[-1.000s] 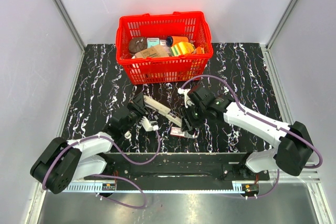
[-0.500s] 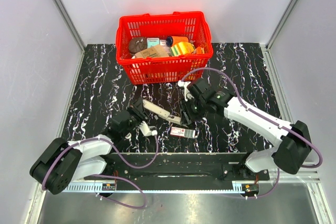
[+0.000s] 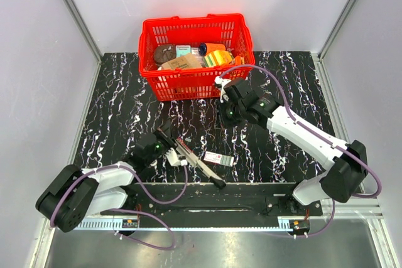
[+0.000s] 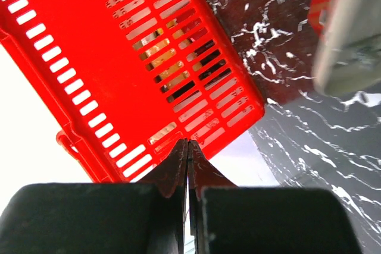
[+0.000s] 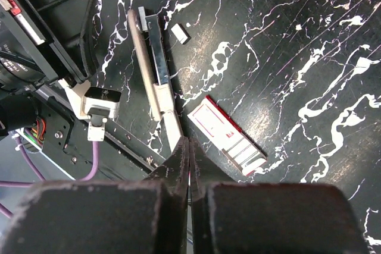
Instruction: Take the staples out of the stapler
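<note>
Fingers of left gripper (image 4: 188, 147) clenched flat together, nothing between. Right gripper (image 5: 189, 147) likewise clenched, empty, apparently raised off table (image 3: 125, 92).

Stapler (image 3: 196, 160) lies loose on table just beside left gripper, sprung open into 2 strips in right wrist view.

Risk: near tip sits at table's near edge, so nudge from closed fingers could push it off. Red-white box (image 3: 218, 159) just beside, may get caught in grasp.

Long axis diagonal, far-left to near-right; dark tip points near-right.
</note>
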